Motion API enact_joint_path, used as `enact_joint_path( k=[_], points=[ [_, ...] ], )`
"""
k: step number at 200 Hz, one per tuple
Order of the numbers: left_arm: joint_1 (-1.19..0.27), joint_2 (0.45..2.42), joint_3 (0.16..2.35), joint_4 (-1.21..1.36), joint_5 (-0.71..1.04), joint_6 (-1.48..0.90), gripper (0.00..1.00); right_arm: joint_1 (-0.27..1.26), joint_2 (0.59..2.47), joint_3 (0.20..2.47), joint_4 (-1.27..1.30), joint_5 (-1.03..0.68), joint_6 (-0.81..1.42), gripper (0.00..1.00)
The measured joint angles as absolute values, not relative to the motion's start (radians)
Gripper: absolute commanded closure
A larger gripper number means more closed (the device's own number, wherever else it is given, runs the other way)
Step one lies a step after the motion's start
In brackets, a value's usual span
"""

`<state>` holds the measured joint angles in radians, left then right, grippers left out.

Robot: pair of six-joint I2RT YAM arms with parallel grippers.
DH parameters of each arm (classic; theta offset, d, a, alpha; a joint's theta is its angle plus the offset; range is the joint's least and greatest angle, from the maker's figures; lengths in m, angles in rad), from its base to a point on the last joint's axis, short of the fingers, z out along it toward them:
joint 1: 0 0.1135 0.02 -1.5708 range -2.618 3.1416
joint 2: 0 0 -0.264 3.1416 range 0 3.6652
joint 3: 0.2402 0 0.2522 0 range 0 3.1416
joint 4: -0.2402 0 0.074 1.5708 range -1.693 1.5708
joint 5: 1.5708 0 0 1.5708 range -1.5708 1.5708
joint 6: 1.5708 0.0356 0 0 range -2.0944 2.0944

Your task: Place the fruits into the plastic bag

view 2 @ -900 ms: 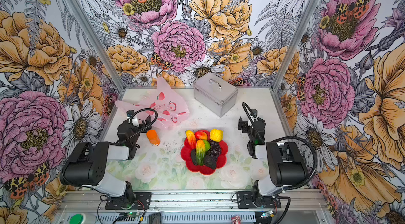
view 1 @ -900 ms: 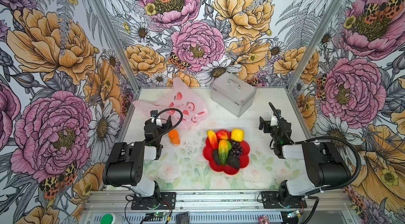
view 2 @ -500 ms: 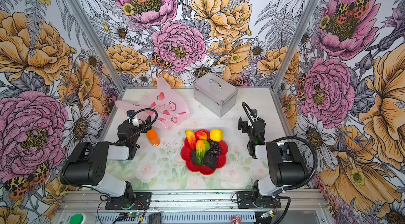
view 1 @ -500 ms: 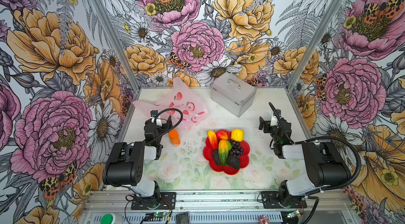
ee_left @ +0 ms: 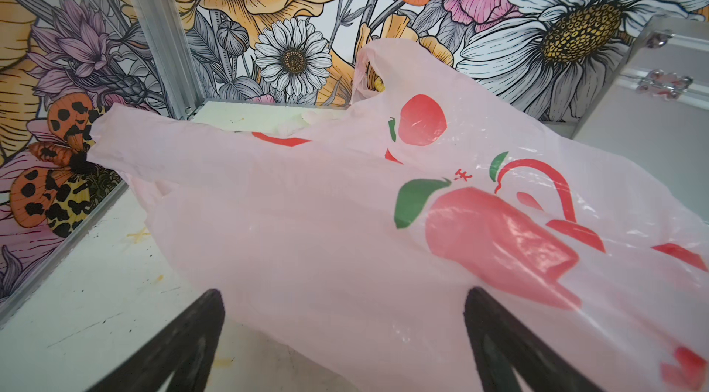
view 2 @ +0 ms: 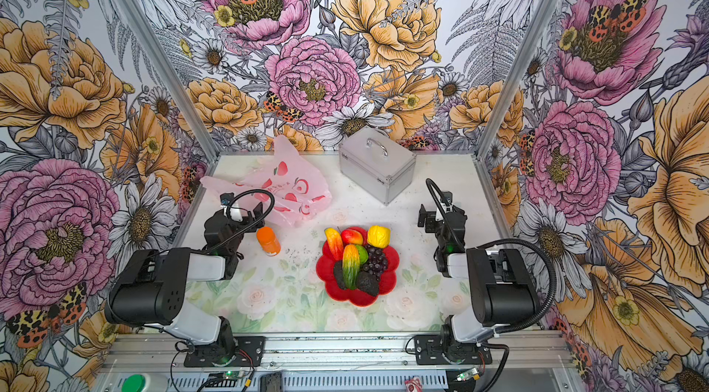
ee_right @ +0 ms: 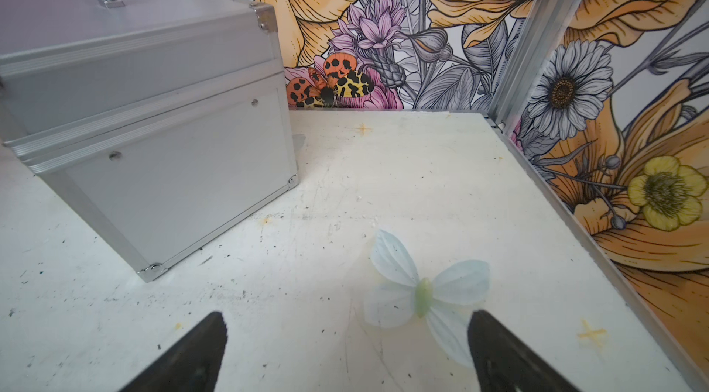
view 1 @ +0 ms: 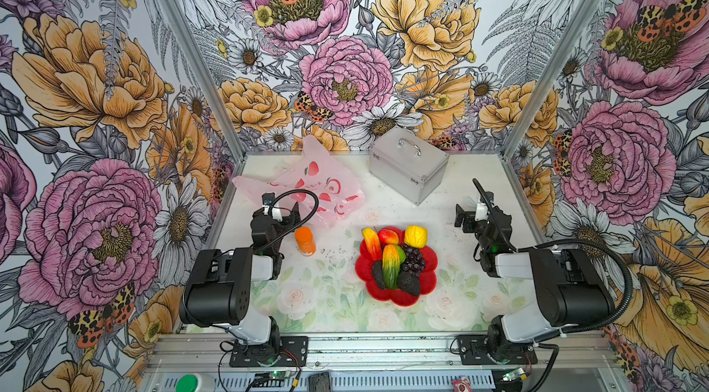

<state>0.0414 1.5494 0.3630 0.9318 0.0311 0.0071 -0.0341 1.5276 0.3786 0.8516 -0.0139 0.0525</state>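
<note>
Both arms sit folded low over the white counter (view 1: 383, 204), forearms reaching toward the back wall, one on each side of the red flower-shaped plate (view 1: 429, 279). The left end effector (view 1: 282, 206) hangs left of the plate and farther back, with its jaws spread wide and nothing held. In the left wrist view its black fingers (ee_left: 184, 340) frame the near edge of the thin translucent pink plastic bag (ee_left: 307, 217); I cannot tell whether they touch it. The right end effector (view 1: 472, 213) hangs right of the plate, likewise wide open and empty over bare counter in the right wrist view (ee_right: 347, 316). The bag lies crumpled behind and left of the plate in both top views (view 1: 324, 185). It carries red fruit prints with green leaves and one small red character (ee_left: 461, 176) that I cannot read. The small toy fruits (view 1: 391, 265) are all heaped on the plate. An orange capped bottle (view 1: 305, 241) stands left of the plate, and a silver metal case (view 1: 408, 167) stands behind it; neither shows a readable label.
</note>
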Motion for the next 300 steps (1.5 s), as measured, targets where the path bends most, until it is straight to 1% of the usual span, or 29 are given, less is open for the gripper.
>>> enact_joint_path(
  k=[98,120,135,166,246,300],
  points=[
    [0.041,1.549,0.363,0.932,0.035,0.007,0.01,-0.034,1.528,0.379,0.848,-0.016,0.055,0.00],
    [0.041,1.549,0.363,0.930,0.030,0.007,0.01,-0.034,1.528,0.379,0.841,0.019,0.068,0.01],
    [0.038,1.539,0.372,0.895,-0.010,-0.001,0.01,-0.034,1.527,0.380,0.832,0.039,0.075,0.00],
    [0.037,1.449,0.433,0.741,-0.078,-0.022,0.01,-0.034,1.501,0.411,0.750,0.088,0.096,0.00],
    [0.037,1.242,0.437,0.573,-0.174,-0.058,0.01,-0.047,1.350,0.417,0.649,0.128,0.130,0.00],
    [0.043,1.065,0.441,0.353,-0.263,-0.118,0.01,-0.053,1.260,0.455,0.451,0.135,0.188,0.01]
  ],
)
